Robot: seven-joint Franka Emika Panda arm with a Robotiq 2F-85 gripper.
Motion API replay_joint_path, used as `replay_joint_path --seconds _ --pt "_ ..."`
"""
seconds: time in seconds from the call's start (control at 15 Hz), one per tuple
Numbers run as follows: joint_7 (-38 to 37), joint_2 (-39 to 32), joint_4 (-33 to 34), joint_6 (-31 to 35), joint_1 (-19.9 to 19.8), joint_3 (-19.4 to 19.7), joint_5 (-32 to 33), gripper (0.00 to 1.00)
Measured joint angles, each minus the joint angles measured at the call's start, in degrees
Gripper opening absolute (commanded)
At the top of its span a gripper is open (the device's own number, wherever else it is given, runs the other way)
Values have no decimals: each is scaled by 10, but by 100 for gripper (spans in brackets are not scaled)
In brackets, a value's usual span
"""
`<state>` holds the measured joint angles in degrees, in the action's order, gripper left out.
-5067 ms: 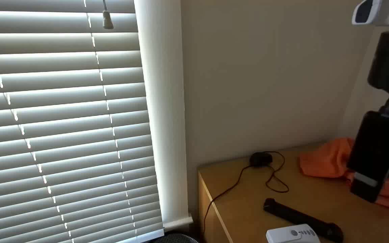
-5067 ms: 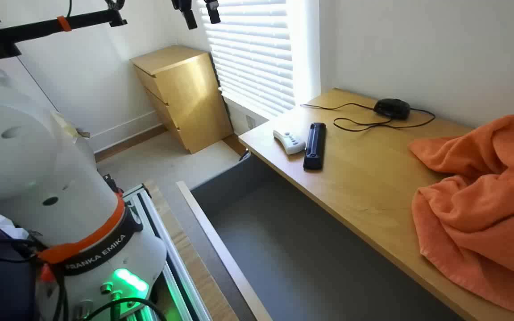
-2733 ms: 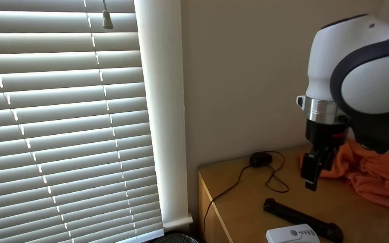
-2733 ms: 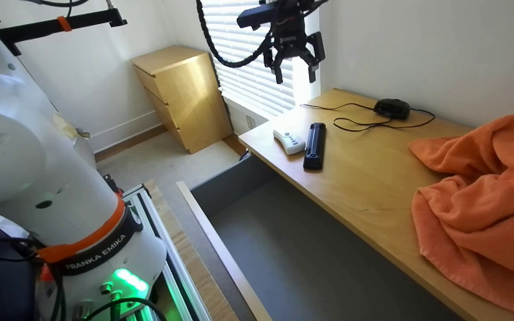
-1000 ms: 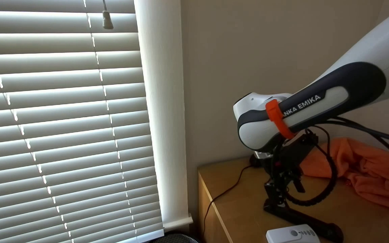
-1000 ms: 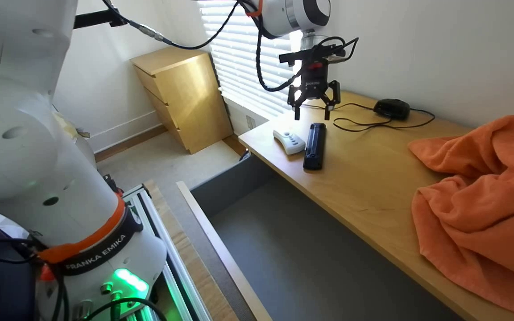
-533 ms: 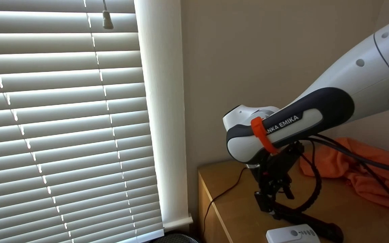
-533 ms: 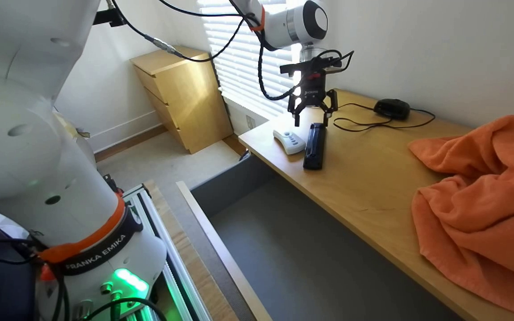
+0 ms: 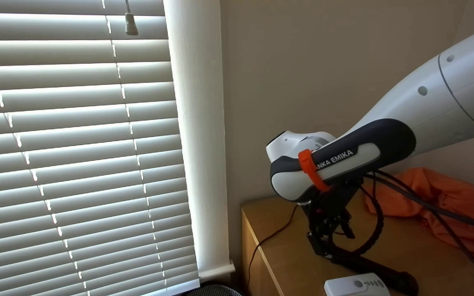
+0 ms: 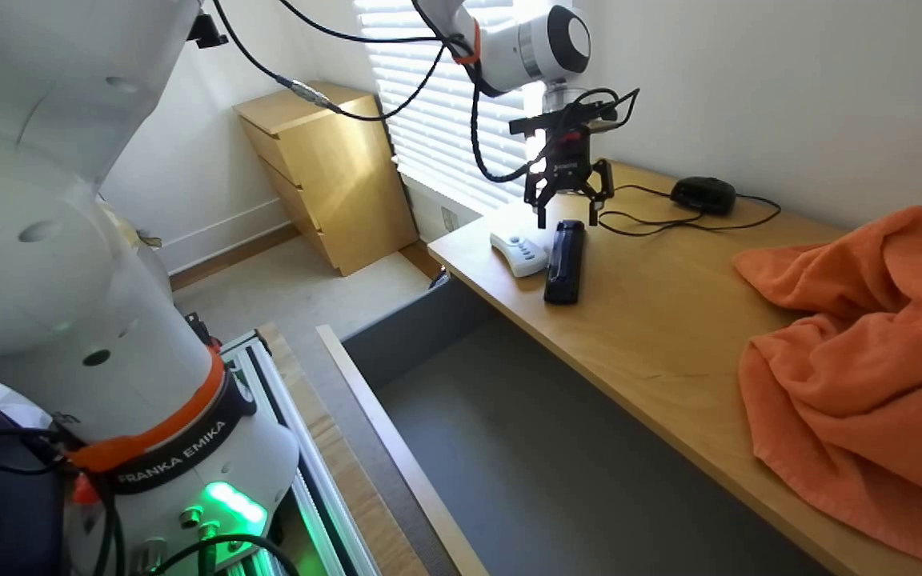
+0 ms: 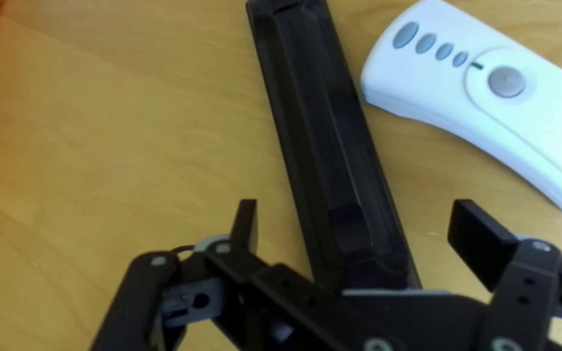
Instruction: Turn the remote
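Note:
The remote, a long slim black bar, lies flat on the wooden top; it shows in both exterior views [image 10: 564, 268] [image 9: 379, 272] and in the wrist view [image 11: 317, 117]. My gripper [image 10: 567, 216] is open and empty, pointing down over the far end of the remote. In the wrist view the open fingers [image 11: 354, 212] stand on either side of the remote's near end, apart from it. In an exterior view the gripper [image 9: 338, 245] hides part of the remote. The remote's nearest end is partly hidden by the gripper in the wrist view.
A white flat controller [image 10: 519, 254] lies beside the remote [image 11: 495, 92]. A round black object [image 10: 703, 195] with thin cable lies near the wall. An orange cloth [image 10: 869, 360] is heaped on the dresser top [image 10: 669, 352]. An open grey drawer [image 10: 557, 448] lies below its edge.
My arm has come in from above and lowered the open gripper to the remote's far end. In the last half second it shifts only slightly. The remote has not moved.

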<state>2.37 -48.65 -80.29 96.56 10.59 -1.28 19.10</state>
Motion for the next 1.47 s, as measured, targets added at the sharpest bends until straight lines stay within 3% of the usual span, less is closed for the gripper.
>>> replay_joint_path --seconds 0.07,0.13,0.2,0.33,0.47,0.6,0.67,0.73,0.8,1.2,1.47 --pt "0 -5 7 0 1 0 2 87" --pt "1 -9 13 0 2 1 4 68" --pt "2 -14 20 -1 4 1 5 58" --pt "4 -24 33 -5 6 1 6 90" --pt "7 -34 45 -17 8 1 6 98" --pt "12 -43 57 -32 9 1 6 100" --pt "13 -46 63 -39 10 1 6 93" --pt "15 -51 68 -44 10 1 6 75" --pt "17 -54 73 -47 10 1 6 75" --pt "35 -71 101 -57 11 1 6 29" --pt "48 -77 119 -75 13 2 9 20"
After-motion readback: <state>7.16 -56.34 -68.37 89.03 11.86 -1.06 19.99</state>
